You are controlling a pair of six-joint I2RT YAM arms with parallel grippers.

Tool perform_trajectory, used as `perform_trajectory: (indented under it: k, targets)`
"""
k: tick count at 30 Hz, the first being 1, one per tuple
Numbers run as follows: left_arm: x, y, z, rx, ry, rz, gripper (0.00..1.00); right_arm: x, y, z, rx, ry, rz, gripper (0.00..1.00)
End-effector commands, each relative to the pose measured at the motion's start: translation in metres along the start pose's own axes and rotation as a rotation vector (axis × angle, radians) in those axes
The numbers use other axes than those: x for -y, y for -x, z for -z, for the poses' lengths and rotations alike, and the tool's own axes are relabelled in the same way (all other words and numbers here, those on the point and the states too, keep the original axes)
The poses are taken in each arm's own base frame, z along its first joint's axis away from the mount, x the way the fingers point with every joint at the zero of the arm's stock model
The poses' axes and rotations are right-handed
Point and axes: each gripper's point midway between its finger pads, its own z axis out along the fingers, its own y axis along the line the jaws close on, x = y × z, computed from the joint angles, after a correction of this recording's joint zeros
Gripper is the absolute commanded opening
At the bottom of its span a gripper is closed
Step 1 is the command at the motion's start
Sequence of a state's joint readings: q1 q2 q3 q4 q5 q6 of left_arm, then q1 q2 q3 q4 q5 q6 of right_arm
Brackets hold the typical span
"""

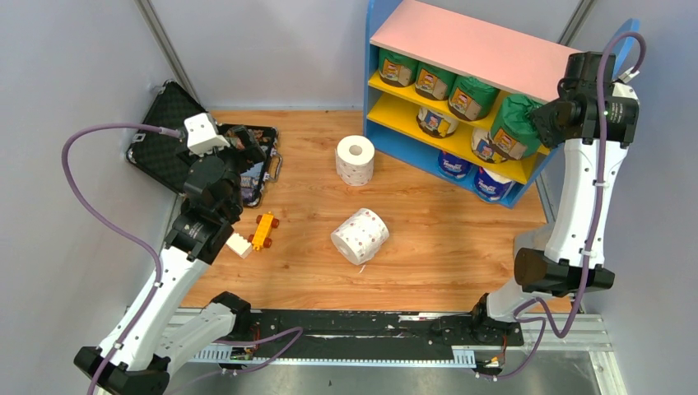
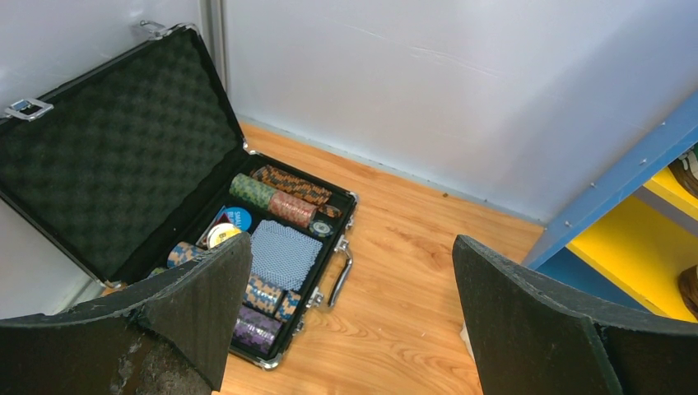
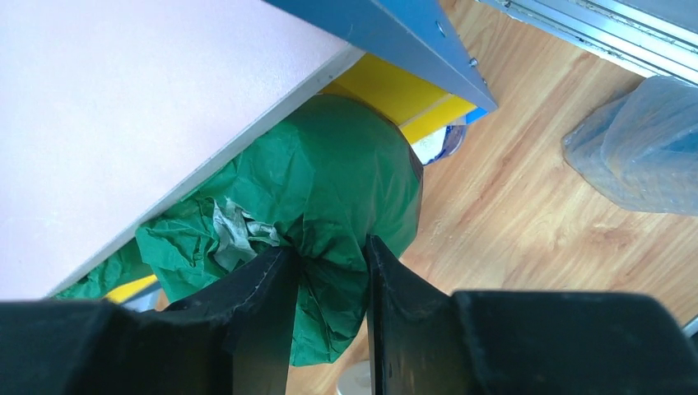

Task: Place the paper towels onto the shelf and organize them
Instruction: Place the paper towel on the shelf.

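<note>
Nothing really legible except 'Tempo' on the blue-wrapped rolls: brown labels on the paper towels (image 1: 431,81) in the shelf (image 1: 473,45) are too small, and the blue disc (image 2: 239,217) in the black case (image 2: 115,148) is just blurry lettering

Shelf (image 1: 473,41) at far right, wrapped rolls on both yellow boards; right arm (image 1: 576,206) meets a green-wrapped roll (image 1: 514,123) at its right end. Mid-worktop (image 1: 444,247): upright dotted roll (image 1: 355,160), toppled dotted roll (image 1: 360,235). Orange toy car (image 1: 263,230) at left.
</note>
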State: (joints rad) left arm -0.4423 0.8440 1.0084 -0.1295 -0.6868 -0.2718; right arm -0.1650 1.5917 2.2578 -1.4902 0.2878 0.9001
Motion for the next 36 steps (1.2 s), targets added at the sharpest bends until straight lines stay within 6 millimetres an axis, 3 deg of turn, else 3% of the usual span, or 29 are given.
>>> perform_trajectory:
  k: [1,8,14,19,30,36]
  targets:
    - [0.0,0.006,-0.003,0.024,0.009,0.032,0.99,-0.039,0.054,0.025,0.205,0.176,-0.192,0.08]
    - [0.0,0.004,-0.004,0.019,0.011,0.028,0.99,-0.044,0.046,0.006,0.203,0.216,-0.219,0.04]
    - [0.0,0.001,-0.005,0.014,0.016,0.02,0.99,-0.044,0.049,0.021,0.252,0.309,-0.271,0.05]
    - [0.001,0.001,-0.005,0.012,0.015,0.019,0.99,-0.061,0.056,0.027,0.293,0.386,-0.182,0.08]
    - [0.0,-0.002,-0.007,0.007,0.023,0.008,0.99,-0.059,0.043,-0.004,0.303,0.324,-0.13,0.07]
    - [0.0,-0.004,-0.008,0.002,0.026,0.004,0.99,-0.041,0.046,-0.018,0.365,0.239,-0.174,0.04]
